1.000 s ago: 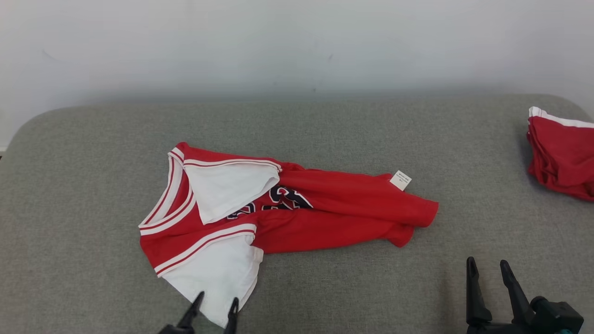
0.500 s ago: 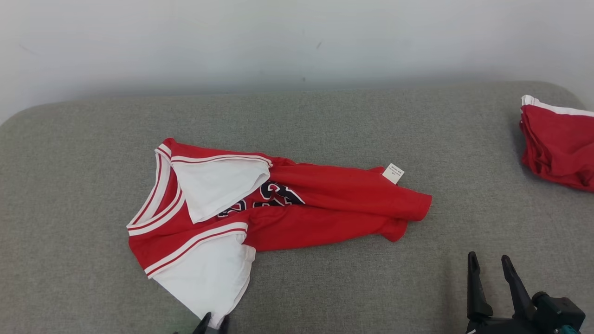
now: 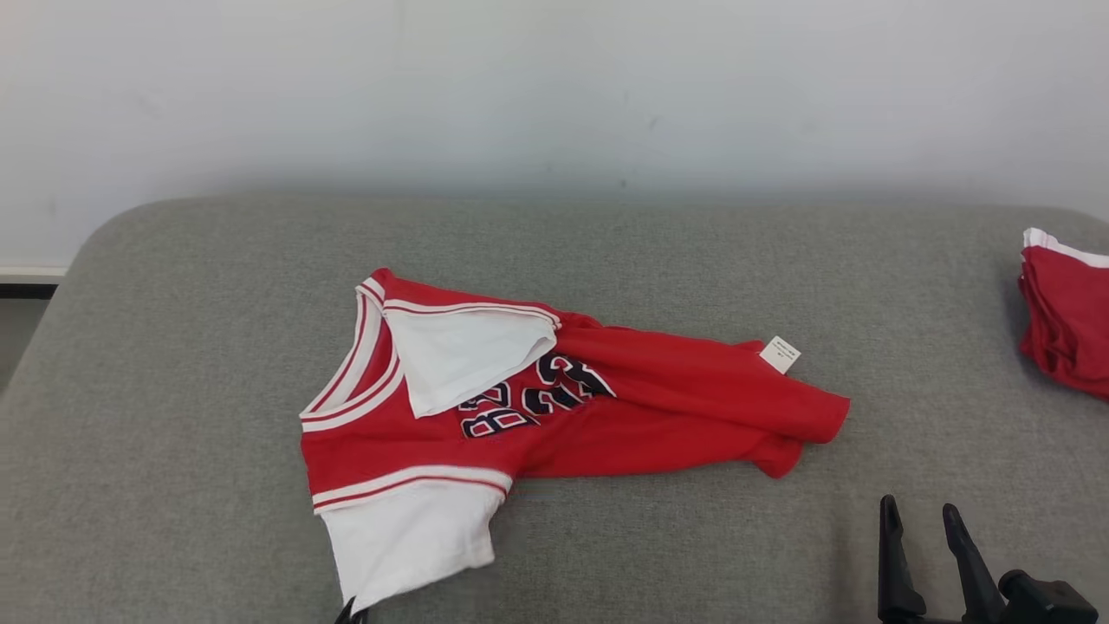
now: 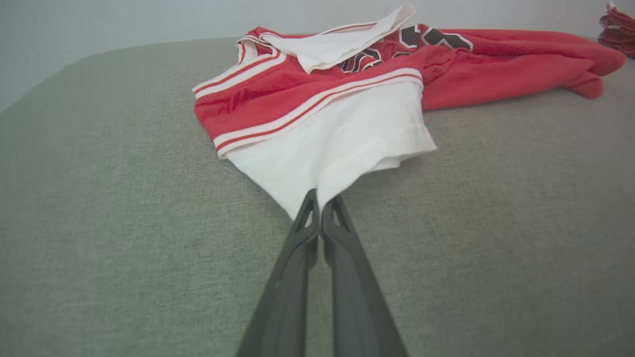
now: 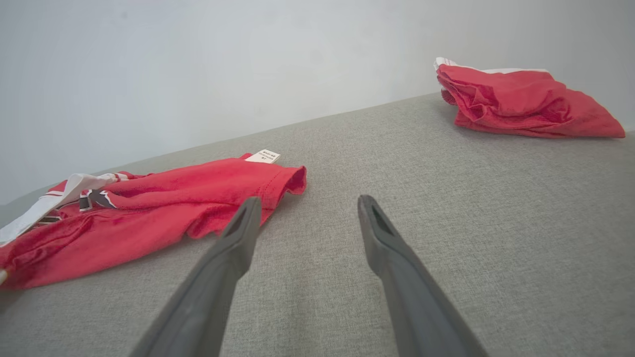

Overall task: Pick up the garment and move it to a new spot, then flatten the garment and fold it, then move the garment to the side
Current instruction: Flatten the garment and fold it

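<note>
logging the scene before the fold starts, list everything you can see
red fabric jersey with white sleeves and dark lettering: one, red and white, crumpled at the middle of the surface
small white tag: one, white, on the jersey's far right edge
bunched red fabric garment with white trim: one, red, at the surface's right edge, apart from the jersey
grey woven fabric surface: one, grey, under both garments
plain wall: one, off-white, behind the surface
left gripper: one, dark, shut on the corner of the jersey's near white sleeve
right gripper: one, dark, open, near the jersey's red end, holding nothing
</note>
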{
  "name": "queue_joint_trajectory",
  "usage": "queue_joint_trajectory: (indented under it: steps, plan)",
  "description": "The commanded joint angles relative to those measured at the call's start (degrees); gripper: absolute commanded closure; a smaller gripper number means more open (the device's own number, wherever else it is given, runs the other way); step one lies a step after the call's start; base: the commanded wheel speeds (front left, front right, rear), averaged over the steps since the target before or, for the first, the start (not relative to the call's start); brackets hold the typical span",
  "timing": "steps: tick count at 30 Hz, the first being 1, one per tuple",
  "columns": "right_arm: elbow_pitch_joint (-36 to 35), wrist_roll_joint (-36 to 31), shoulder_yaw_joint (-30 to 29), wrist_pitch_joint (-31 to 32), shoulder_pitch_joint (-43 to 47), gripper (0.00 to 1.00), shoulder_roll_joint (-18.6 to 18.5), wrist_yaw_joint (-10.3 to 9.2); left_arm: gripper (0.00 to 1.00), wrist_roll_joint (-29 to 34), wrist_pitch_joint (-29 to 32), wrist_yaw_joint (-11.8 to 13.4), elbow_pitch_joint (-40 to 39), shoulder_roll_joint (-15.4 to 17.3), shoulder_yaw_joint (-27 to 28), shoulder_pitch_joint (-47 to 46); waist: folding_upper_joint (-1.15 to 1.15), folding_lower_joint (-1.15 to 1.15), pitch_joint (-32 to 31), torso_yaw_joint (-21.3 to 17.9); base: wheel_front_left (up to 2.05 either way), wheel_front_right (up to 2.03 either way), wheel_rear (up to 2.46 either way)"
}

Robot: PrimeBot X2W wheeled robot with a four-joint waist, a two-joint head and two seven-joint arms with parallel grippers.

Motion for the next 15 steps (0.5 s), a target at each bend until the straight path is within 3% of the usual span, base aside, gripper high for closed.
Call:
queue_joint_trajectory:
  steps: [1,10,11,12,15]
  plan:
    - [0.1,0.2,0.1,0.0,0.5,0.00,0.3,-0.15,1.00,0.1,-0.2,0.2,-1.2,0.8,0.7,1.9,0.00,0.00,-1.1,1.7,0.00,0.00,0.00]
    - [0.4,0.0,0.5,0.0,0.6,0.00,0.4,-0.15,1.00,-1.9,-0.2,0.3,-0.2,1.6,2.5,7.0,0.00,0.00,-1.6,3.1,0.00,0.00,0.00]
    - [0.4,0.1,0.5,0.0,0.7,0.00,0.3,-0.15,0.89,-2.0,-0.2,0.2,-0.8,1.4,2.8,6.7,0.00,0.00,-1.7,3.1,0.00,0.00,0.00]
    - [0.4,0.1,0.4,0.0,0.7,0.00,0.1,-0.15,0.00,-2.6,-0.2,0.0,-1.7,1.0,2.9,6.5,0.00,0.00,-1.7,3.1,0.00,0.00,0.00]
    - [0.3,0.1,0.2,0.0,0.9,0.00,0.1,-0.15,0.00,-2.5,-0.2,-0.5,-4.7,0.6,2.7,6.6,0.00,0.00,-1.8,3.1,0.00,0.00,0.00]
